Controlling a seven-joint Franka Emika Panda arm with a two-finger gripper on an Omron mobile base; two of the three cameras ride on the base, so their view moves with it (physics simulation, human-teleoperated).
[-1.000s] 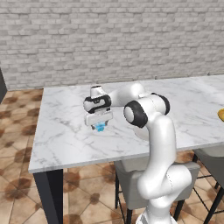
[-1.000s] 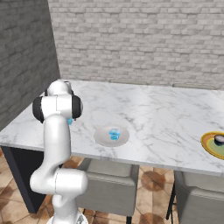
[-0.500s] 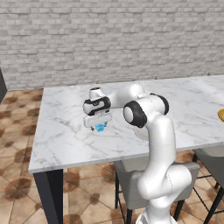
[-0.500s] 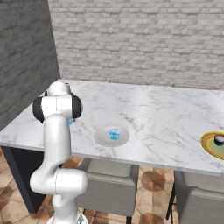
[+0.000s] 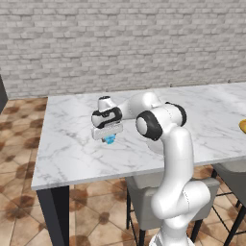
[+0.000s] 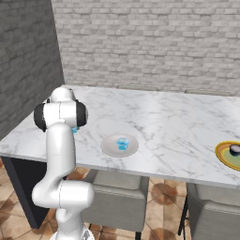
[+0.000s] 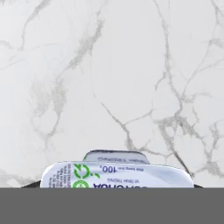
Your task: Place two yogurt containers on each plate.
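My gripper [image 5: 107, 134] hangs low over the left part of the marble table, jaws closed against the sides of a light blue yogurt container [image 5: 110, 140]. Its white printed lid [image 7: 117, 174] sits right at the bottom of the hand view. A blue sliver of that cup [image 6: 75, 130] peeks out behind the arm. The off-white plate [image 6: 108, 148] near the front edge holds one light blue yogurt container [image 6: 123, 143]. At the far right, the yellow-rimmed plate [image 6: 221, 153] carries a black, white-topped yogurt container [image 6: 235, 149]; its edge [image 5: 242, 126] shows in the left base view.
The marble table [image 6: 168, 122] runs along a grey brick wall [image 5: 120, 43]. Grey chairs [image 6: 117, 206] are tucked under its front edge. A dark wall [image 6: 23, 70] closes off the left side.
The jaws have closed from wide open onto the light blue cup. The arm has hardly moved.
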